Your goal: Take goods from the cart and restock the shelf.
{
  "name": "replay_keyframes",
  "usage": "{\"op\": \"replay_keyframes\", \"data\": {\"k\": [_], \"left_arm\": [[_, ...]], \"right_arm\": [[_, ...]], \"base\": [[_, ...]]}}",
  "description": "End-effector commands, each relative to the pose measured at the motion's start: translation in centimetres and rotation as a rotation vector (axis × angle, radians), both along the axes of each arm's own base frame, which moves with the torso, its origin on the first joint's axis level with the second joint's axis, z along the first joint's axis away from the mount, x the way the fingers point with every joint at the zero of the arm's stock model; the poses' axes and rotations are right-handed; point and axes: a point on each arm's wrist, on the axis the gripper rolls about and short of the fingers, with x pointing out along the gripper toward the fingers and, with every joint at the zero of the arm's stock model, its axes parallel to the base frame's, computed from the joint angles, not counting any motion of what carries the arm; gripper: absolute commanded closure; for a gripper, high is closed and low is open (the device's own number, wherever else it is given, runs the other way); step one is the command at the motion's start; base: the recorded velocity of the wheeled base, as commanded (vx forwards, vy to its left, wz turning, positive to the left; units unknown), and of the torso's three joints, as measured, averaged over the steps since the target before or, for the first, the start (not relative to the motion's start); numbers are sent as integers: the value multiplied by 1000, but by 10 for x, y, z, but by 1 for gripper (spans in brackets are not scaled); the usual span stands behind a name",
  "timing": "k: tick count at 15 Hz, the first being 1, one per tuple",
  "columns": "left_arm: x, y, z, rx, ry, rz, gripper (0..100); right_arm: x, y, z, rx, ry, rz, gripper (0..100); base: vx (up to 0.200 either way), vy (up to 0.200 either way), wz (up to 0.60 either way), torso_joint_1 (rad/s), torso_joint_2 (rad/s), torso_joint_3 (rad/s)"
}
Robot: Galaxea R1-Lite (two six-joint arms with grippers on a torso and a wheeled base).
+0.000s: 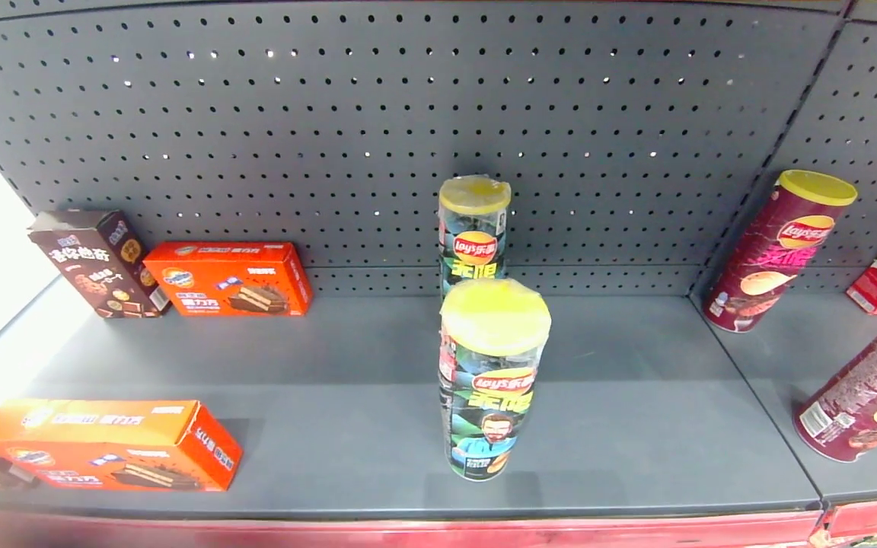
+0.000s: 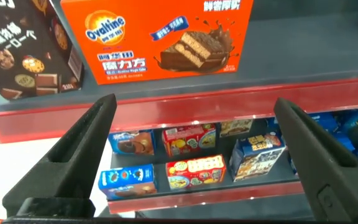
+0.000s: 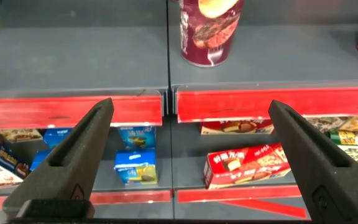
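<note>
Standing at the middle of the grey shelf (image 1: 636, 396), two green cans are being kept in line, the front can (image 1: 492, 380) near the edge and the back can (image 1: 473, 232) against the perforated wall. An orange box (image 1: 111, 445) is lying at the front left corner, and a second orange box (image 1: 229, 278) and a brown box (image 1: 96, 262) are being kept at the rear left. In the neighbouring bay to the right, a rear purple can (image 1: 777, 251) and a front purple can (image 1: 865, 403) are standing on the shelf.

The left end effector (image 2: 194, 102) is being held wide open with nothing between its fingers, out in front of the red shelf edge (image 2: 241, 109). The orange box is sitting on the shelf beyond it, well apart from the fingers. The right end effector (image 3: 191, 104) is likewise being held wide open and empty before the red edge. The front purple can is standing on the shelf beyond it, untouched. Small boxes (image 2: 194, 171) are being shown on a lower shelf.
</note>
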Motion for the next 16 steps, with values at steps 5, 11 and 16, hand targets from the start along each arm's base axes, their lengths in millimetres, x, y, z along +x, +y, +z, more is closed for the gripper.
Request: {"op": "replay_keyframes", "data": {"k": [5, 11, 16], "left_arm": [[0, 0, 0, -1, 0, 0, 0], [0, 0, 0, -1, 0, 0, 0], [0, 0, 0, 2, 0, 0, 0]], "right_arm": [[0, 0, 0, 0, 0, 0, 0], [0, 0, 0, 0, 0, 0, 0], [0, 0, 0, -2, 1, 0, 0]], "base": [[0, 0, 0, 0, 0, 0], [0, 0, 0, 0, 0, 0], [0, 0, 0, 0, 0, 0]]}}
